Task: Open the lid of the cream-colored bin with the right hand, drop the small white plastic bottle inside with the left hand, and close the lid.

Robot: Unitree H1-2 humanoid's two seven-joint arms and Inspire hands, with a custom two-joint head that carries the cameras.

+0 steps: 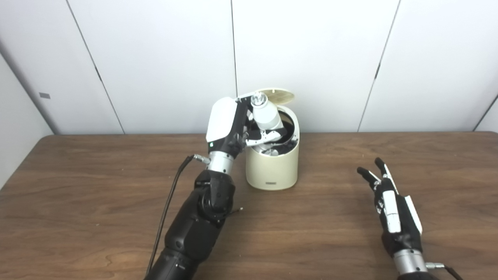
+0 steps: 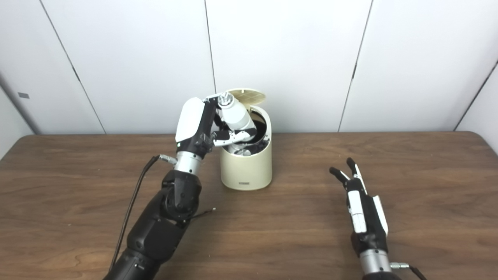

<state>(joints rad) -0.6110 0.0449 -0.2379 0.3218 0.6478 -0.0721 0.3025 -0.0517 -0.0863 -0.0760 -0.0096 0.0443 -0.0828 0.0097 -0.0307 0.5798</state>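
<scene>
Dark brown wood-grain table (image 1: 97, 186), rounded far corners, backed by white panelled wall (image 1: 163, 58). Cream-colored cylindrical bin (image 1: 272, 167) near far edge, centre; round lid (image 1: 277, 95) tipped up at back. Left hand (image 1: 227, 126) over bin mouth, fingers closed around small white plastic bottle (image 1: 265, 114), tilted, lower end inside rim. Right hand (image 2: 363, 212) low over table well right of bin, fingers spread, holding nothing. Bare tabletop front and far left.

Black arms, silver wrists, white-backed left hand (image 1: 229, 126), black cable (image 1: 167, 210).
</scene>
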